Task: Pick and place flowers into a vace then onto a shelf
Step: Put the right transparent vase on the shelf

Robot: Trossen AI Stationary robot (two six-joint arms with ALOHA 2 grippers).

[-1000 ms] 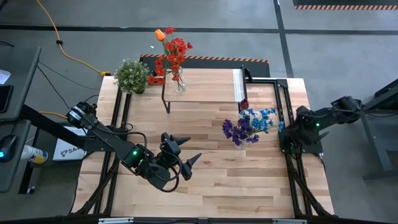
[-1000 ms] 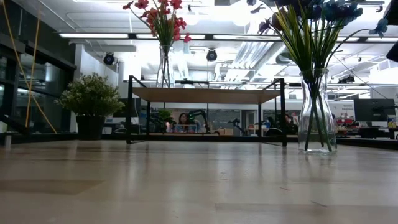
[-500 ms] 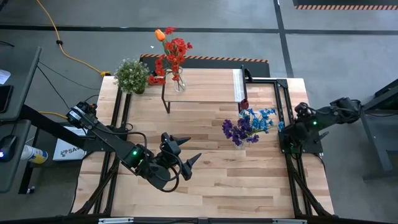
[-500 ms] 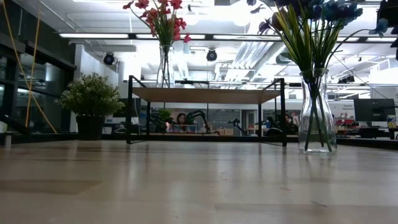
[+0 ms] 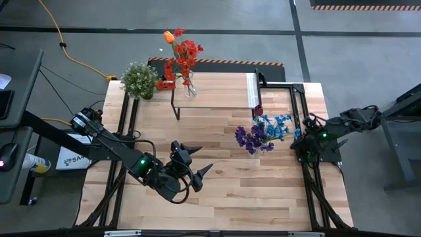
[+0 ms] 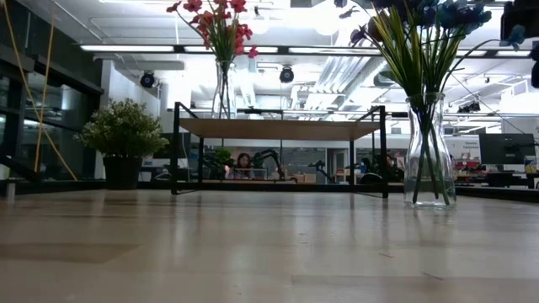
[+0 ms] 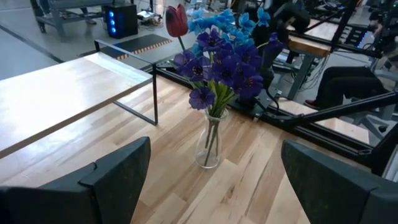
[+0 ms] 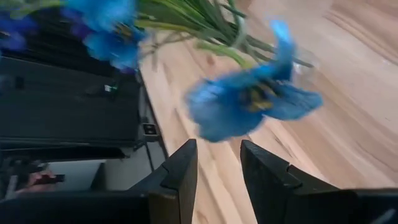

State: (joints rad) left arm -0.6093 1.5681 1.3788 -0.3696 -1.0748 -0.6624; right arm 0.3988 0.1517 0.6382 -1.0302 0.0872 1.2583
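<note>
A clear glass vase (image 5: pixel 253 153) stands on the table by its base and holds purple and blue flowers (image 5: pixel 263 130) plus a dark red rosebud (image 7: pixel 176 20). A second glass vase (image 5: pixel 189 85) with red flowers and an orange tulip (image 5: pixel 169 37) stands on the wood-topped shelf (image 5: pixel 217 92). My right gripper (image 5: pixel 298 136) hovers at the blue blooms' right side, open by a narrow gap. In the right wrist view a blue bloom (image 8: pixel 249 102) sits just beyond the fingertips (image 8: pixel 219 177). My left gripper (image 5: pixel 196 158) is wide open above the table's near-left part, facing the vase (image 7: pixel 210 146).
A bushy pale-green potted plant (image 5: pixel 139 80) stands at the table's far left corner, left of the shelf. Black frame rails (image 5: pixel 304 112) run along the table's right side beside my right arm. Bare wood lies between my left gripper and the blue-flower vase.
My right arm has moved toward the table's left, bringing its gripper closer to the blue blooms; its dark tip now shows at the low view's top right corner. The vases and my left arm have stayed put.
</note>
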